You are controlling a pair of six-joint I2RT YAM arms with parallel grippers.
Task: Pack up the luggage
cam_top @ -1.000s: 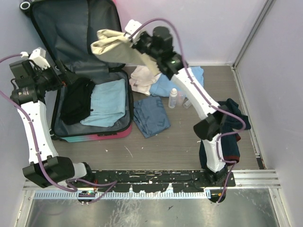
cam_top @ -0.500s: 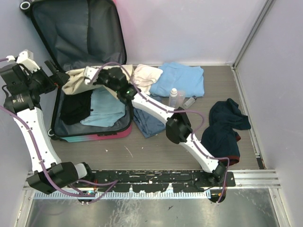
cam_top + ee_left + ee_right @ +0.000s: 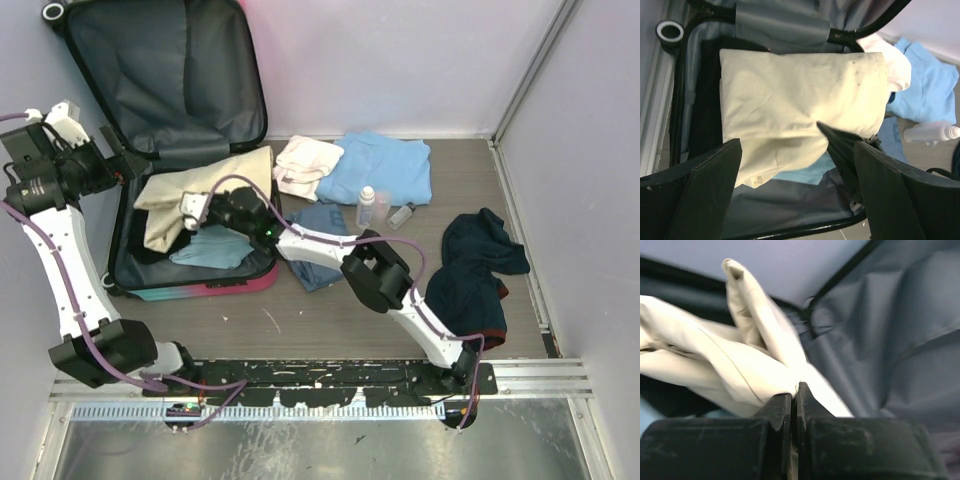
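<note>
Clamps the right gripper tight on a cream garment; holds the left gripper spread wide above it. Rests the garment inside the luggage, open at the far left corner of the desk: pink-to-turquoise shell, dark grey lining.

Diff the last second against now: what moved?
The right gripper swung the cream garment from the air beside the lid down-left into the luggage, over the packed clothes; jaws stay shut on it. Left gripper, open, barely shifted. Table clothes, bottles and navy heap unchanged.
</note>
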